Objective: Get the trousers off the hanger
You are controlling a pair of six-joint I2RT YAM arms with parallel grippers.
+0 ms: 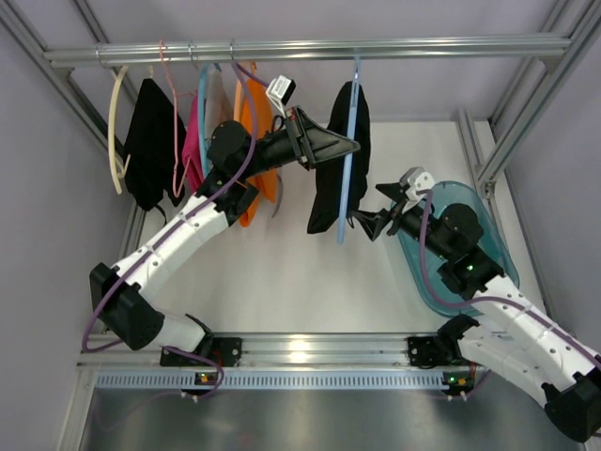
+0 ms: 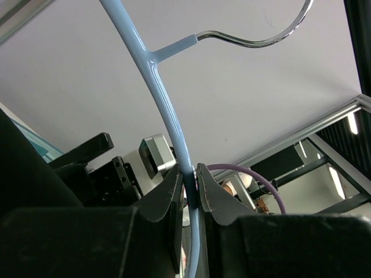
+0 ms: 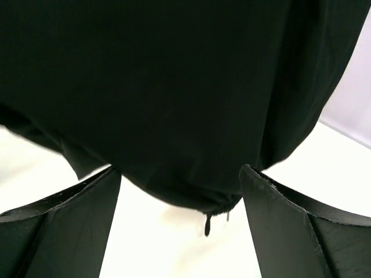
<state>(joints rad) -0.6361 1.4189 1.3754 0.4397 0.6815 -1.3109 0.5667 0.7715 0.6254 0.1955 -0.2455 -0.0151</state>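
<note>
The left hand (image 2: 191, 176) is clenched on the thin pale blue hanger (image 2: 165, 104), which hangs from the rail (image 1: 423, 47) and carries the black trousers (image 1: 329, 188). The right hand (image 3: 179, 174) is spread wide at their lower edge, its fingers (image 3: 69, 231) either side of the cloth and not closed on it. Further left hang one orange trousers (image 1: 255, 99), one pink garment (image 1: 194, 141) and one more black garment (image 1: 150, 155), with the left arm crossing the orange pair; one teal tub (image 1: 493, 240) sits on the counter (image 1: 282, 272) under the right arm.

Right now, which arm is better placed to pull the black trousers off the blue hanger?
Right. The right gripper is open, with the lower edge of the black trousers between its fingers. The left gripper is shut on the blue hanger, so it is occupied.
</note>
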